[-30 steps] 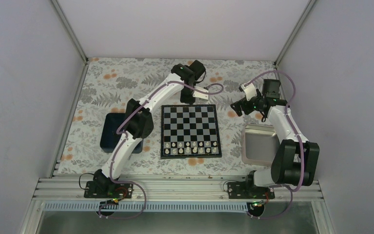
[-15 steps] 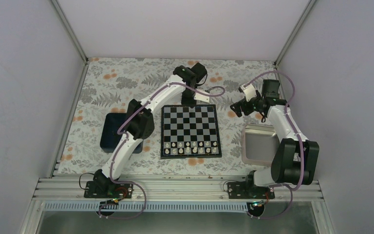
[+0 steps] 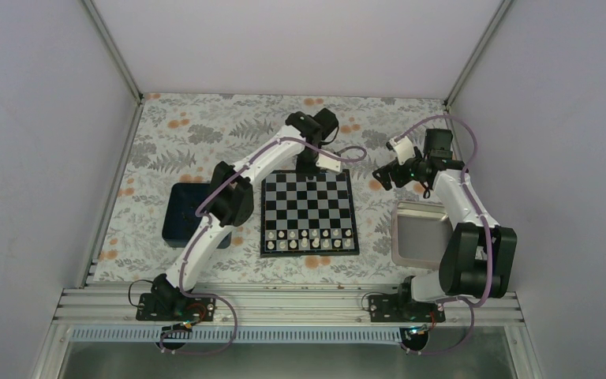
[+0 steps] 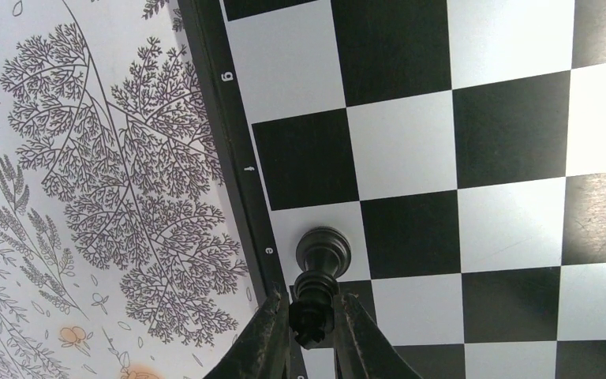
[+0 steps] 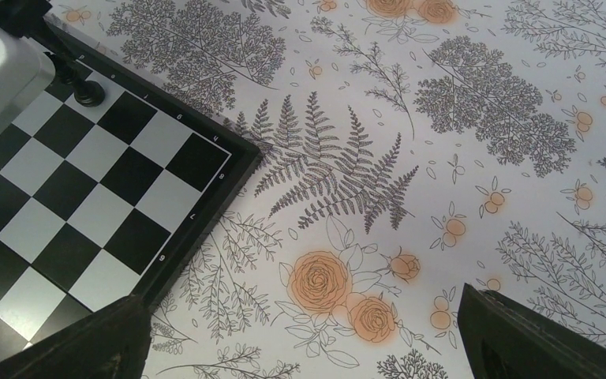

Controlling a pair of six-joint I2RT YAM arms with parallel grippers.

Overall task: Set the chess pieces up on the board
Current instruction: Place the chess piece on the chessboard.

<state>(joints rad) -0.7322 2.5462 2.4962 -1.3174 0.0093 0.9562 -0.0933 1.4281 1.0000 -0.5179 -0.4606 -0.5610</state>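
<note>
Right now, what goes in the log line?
left gripper: shut on black chess piece | place: board edge | right gripper: open, empty

Pale letters (image 4: 246, 168) g, f and e stand on the thin black left border of the flat black-and-silver-grey checked chessboard (image 4: 235, 134).

On the counter (image 3: 205, 134), a tray (image 3: 177, 217) lies left of the board (image 3: 308, 197), a second tray (image 3: 422, 237) right of it, rows of pieces (image 3: 308, 239) on its near side, a lone piece (image 4: 322, 260) at its far edge.
</note>
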